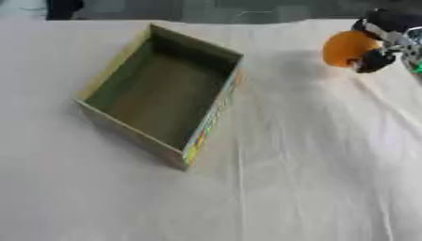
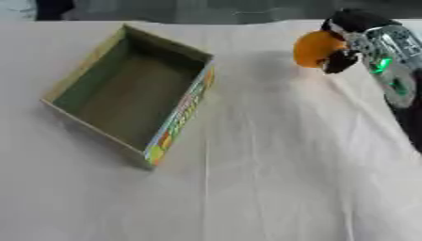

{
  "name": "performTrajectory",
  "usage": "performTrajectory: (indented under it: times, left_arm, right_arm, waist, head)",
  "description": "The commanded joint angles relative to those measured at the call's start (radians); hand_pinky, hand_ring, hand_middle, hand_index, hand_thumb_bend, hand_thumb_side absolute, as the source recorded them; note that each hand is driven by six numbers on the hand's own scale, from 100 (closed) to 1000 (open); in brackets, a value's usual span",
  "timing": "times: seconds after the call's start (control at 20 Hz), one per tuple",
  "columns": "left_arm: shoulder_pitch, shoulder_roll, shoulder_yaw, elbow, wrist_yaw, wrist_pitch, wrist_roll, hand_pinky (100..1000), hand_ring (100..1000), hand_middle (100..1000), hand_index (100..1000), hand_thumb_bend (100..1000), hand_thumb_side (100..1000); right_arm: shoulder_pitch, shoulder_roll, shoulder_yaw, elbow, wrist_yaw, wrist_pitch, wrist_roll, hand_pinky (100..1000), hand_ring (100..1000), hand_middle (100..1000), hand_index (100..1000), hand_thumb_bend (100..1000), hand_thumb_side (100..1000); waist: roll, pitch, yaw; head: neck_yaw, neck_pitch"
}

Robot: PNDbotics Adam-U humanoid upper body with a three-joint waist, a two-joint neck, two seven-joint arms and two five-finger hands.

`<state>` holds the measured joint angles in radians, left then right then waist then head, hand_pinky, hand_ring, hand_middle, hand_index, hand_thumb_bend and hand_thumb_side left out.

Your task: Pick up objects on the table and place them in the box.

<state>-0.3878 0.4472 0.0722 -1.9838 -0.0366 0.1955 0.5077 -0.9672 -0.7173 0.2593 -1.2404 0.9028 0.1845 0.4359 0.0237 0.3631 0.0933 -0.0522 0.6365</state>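
An open cardboard box point(image 1: 216, 51) with a dark green inside lies askew at the left of the table, nothing in it. At the upper right my right hand point(image 2: 350, 33) comes in from the right edge, its fingers curled round a round orange object point(image 2: 314, 48). The orange object hangs above the cloth, to the right of the box and apart from it. My left hand shows in neither view.
A pale wrinkled cloth point(image 1: 305, 179) covers the whole table. The box has a colourful printed strip point(image 2: 180, 116) along its right wall. The table's far edge runs along the top, with dark shapes beyond it.
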Motion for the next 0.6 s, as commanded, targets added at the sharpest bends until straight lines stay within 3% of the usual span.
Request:
performTrajectory:
  times: [0.05,0.35,0.6]
  left_arm:
    - [-0.007,0.02,0.009,-0.016,-0.002,-0.002,-0.002,786,633,686,873,100,948]
    - [-0.005,0.021,0.008,-0.016,-0.002,-0.002,-0.003,786,634,686,872,100,948]
    - [-0.007,0.022,0.007,-0.016,-0.001,-0.001,-0.004,785,634,686,872,100,948]
  right_arm:
    - [-0.024,-0.045,-0.019,-0.081,-0.034,0.027,-0.011,737,753,399,315,100,157]
    - [-0.05,-0.051,-0.015,-0.212,-0.073,0.061,-0.009,739,746,383,297,100,184]
    - [-0.092,-0.019,0.008,-0.282,-0.082,0.075,0.016,740,745,383,298,100,191]
  waist:
    - [0.001,-0.03,-0.001]
    - [-0.001,-0.036,-0.004]
    - [-0.004,-0.043,-0.001]
  head:
    - [0.006,0.017]
    - [0.0,0.02]
    - [-0.009,0.012]
